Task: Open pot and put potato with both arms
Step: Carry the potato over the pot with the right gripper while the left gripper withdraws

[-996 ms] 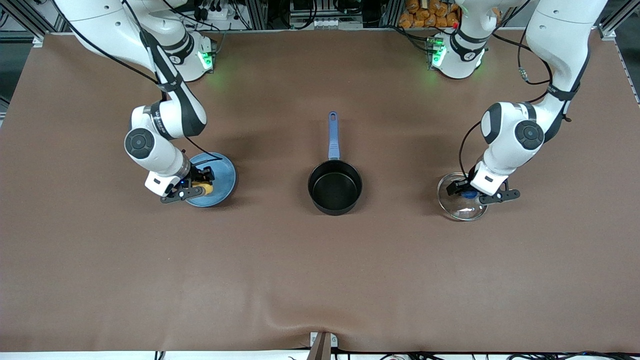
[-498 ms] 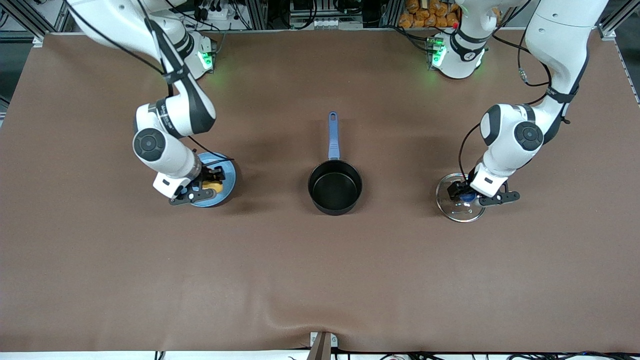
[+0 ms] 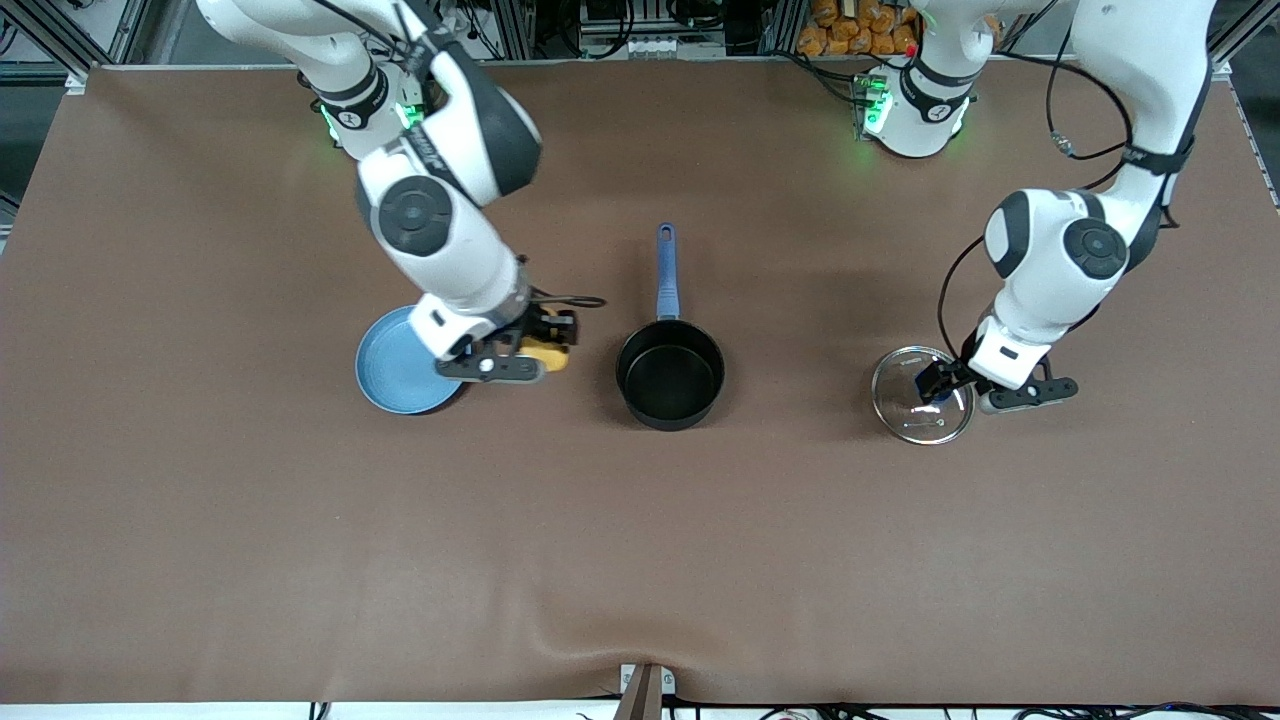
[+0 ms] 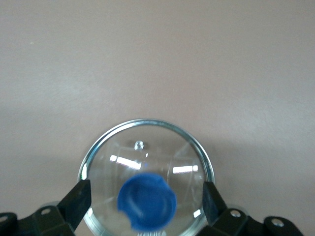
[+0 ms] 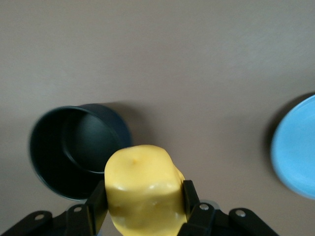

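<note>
The right gripper [image 3: 535, 350] is clamped on the potato [image 3: 548, 352] and carries it over the bare table between the blue plate [image 3: 395, 375] and the pot [image 3: 670, 375]; the right wrist view shows both fingers [image 5: 97, 204] pressed against the potato's sides, which the front view hides. The pot stands uncovered at the table's middle. Its glass lid [image 3: 922, 408] lies flat on the table toward the left arm's end. The left gripper [image 4: 142, 204] is over it, fingers spread wide of the blue knob [image 4: 146, 201], touching nothing.
</note>
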`<state>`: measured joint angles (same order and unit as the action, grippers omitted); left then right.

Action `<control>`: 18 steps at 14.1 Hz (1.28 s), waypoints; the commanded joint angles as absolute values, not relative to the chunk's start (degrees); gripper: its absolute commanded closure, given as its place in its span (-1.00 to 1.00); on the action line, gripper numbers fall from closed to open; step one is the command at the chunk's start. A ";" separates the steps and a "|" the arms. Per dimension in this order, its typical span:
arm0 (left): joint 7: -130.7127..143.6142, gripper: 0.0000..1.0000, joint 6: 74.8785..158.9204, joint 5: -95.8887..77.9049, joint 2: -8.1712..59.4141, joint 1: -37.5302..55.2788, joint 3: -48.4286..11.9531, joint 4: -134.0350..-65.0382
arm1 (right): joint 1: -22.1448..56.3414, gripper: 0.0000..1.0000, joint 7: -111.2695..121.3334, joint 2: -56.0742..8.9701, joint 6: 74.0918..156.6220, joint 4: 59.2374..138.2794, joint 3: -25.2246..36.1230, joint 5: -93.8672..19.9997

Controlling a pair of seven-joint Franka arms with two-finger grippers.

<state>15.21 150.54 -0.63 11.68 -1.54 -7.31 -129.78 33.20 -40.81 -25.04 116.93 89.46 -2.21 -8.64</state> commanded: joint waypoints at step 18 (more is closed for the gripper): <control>9.67 -1.00 86.66 -2.28 -0.61 2.11 -3.16 -90.00 | 44.74 1.00 -57.57 -51.94 126.65 69.61 -0.88 -4.75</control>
<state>10.60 87.67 -1.25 1.06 2.13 -3.47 -89.32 43.83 -55.80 -50.29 126.65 72.14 -1.59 -5.97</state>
